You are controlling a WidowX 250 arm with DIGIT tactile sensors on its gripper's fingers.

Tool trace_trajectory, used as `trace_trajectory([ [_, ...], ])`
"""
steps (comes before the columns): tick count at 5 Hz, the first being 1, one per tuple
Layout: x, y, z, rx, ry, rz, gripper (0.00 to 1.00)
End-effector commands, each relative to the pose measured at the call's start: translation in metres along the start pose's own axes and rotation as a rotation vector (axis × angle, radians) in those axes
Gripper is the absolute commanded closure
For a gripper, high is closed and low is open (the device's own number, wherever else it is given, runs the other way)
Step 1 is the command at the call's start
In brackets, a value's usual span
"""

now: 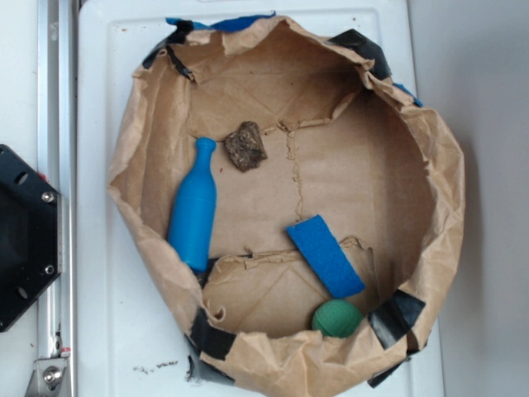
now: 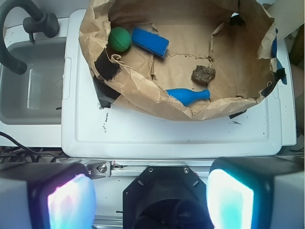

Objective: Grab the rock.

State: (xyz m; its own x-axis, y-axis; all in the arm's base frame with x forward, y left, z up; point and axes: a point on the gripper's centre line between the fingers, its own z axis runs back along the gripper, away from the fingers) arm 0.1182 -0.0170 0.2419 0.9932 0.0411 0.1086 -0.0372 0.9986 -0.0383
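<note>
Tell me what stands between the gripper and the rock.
The near paper wall of the brown bag rises between the gripper and the rock, and the blue bottle lies just inside it, close to the rock. The jaws are spread.

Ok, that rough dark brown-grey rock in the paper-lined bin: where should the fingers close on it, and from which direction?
Come straight down on the rough dark brown-grey rock; the tall crumpled paper wall blocks sideways approaches. Close across its narrower middle, angled so no finger lands toward the blue plastic bottle lying close beside it.

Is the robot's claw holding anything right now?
No, nothing. The gripper is open and empty, up outside the paper bag. The rock lies untouched on the bag's floor beside the blue bottle.
</note>
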Motion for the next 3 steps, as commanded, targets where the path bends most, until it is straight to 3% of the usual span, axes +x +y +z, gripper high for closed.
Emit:
trace_trajectory([
  [1,0.000,0.000,0.000,0.000,0.000,0.000,0.00],
  [3,0.099,0.012,-0.019,0.072,-0.033,-0.011,0.00],
])
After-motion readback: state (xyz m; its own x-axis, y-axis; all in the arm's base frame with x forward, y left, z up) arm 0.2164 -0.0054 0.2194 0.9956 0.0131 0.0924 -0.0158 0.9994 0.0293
